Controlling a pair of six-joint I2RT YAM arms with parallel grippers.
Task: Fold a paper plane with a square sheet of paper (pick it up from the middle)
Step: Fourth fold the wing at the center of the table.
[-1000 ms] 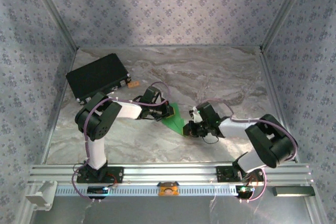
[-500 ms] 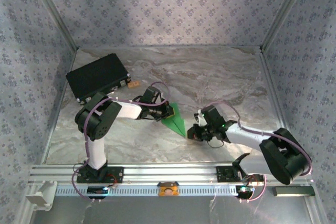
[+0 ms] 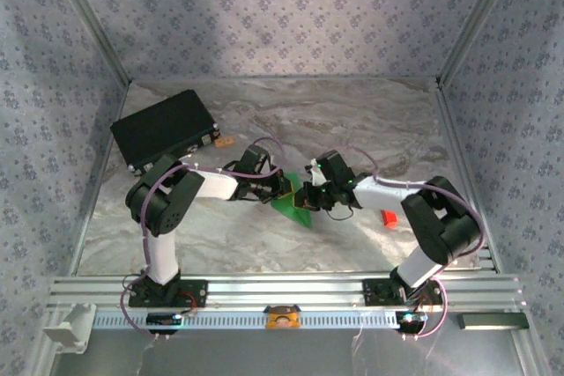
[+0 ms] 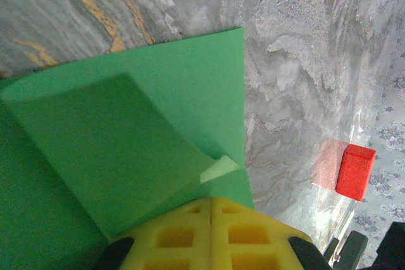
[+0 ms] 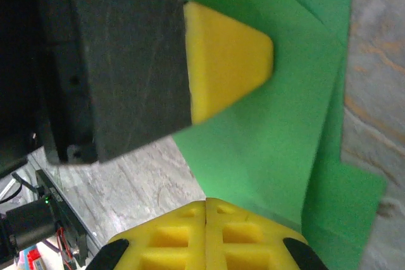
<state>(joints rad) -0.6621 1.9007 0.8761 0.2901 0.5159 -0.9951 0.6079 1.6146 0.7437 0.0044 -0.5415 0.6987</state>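
Observation:
The square sheet of paper [image 3: 290,207] is bright green and lies on the marble table, folded in layers into the pointed outline of a paper plane. In the left wrist view a folded flap [image 4: 114,143] lies over the lower layer, with a small pale corner turned up. My left gripper [image 3: 285,188] is shut, its yellow tips [image 4: 211,200] resting on the paper's left part. My right gripper [image 3: 307,200] is also shut, and its tips [image 5: 206,203] reach over the paper [image 5: 285,131] from the other side, facing a left fingertip [image 5: 228,61].
A small red block [image 3: 388,218] sits on the table right of the paper, also seen from the left wrist as the red block [image 4: 354,171]. A black rectangular case [image 3: 165,129] lies at the back left with a small orange piece [image 3: 224,141] beside it. Patterned walls enclose the table.
My right arm swung out to the right, then came back left and farther away, bringing its shut gripper over the paper close to the left gripper. The red block came into view. The left arm stayed put.

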